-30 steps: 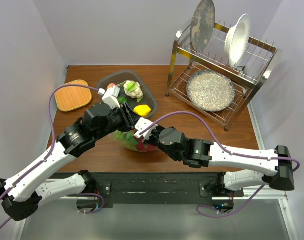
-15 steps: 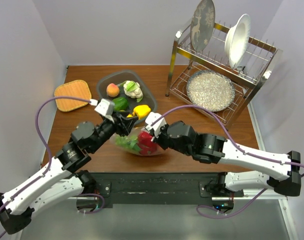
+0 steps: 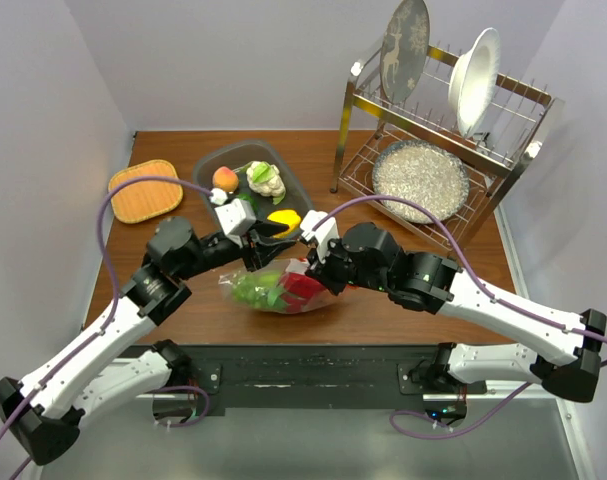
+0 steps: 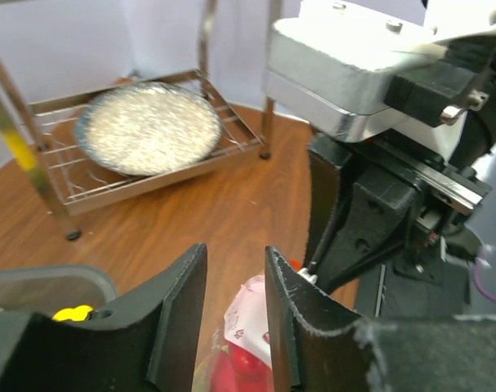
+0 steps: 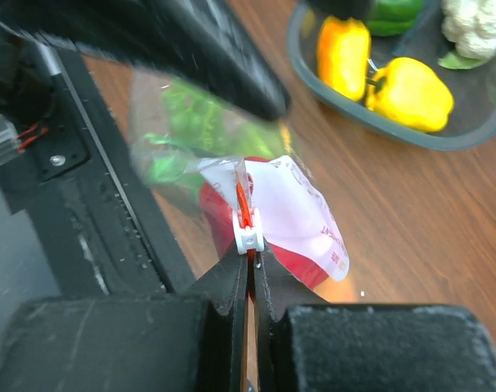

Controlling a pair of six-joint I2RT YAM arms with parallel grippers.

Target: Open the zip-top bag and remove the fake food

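Observation:
The zip-top bag [image 3: 273,292] lies on the table near the front, with a red bell pepper [image 3: 299,290] and a leafy green piece [image 3: 249,290] inside. My right gripper [image 3: 309,270] is shut on the orange-red zip strip just below the white slider [image 5: 248,238], as the right wrist view [image 5: 251,263] shows. My left gripper [image 3: 267,260] is open. In the left wrist view [image 4: 235,255] its fingers straddle the bag's top corner [image 4: 249,314], which lies against the right-hand finger [image 4: 290,314]. The right gripper's body fills that view's right side.
A grey tray [image 3: 205,165] behind the bag holds a peach, a cauliflower, a green pepper and a yellow pepper [image 3: 283,220]. A woven orange mat [image 3: 143,190] lies at the back left. A metal dish rack [image 3: 488,175] with plates stands at the back right.
The right gripper has moved slightly toward the front and to the right, at the bag's top edge. The bag now shows for the most part. The right gripper holds the zip strip at the slider.

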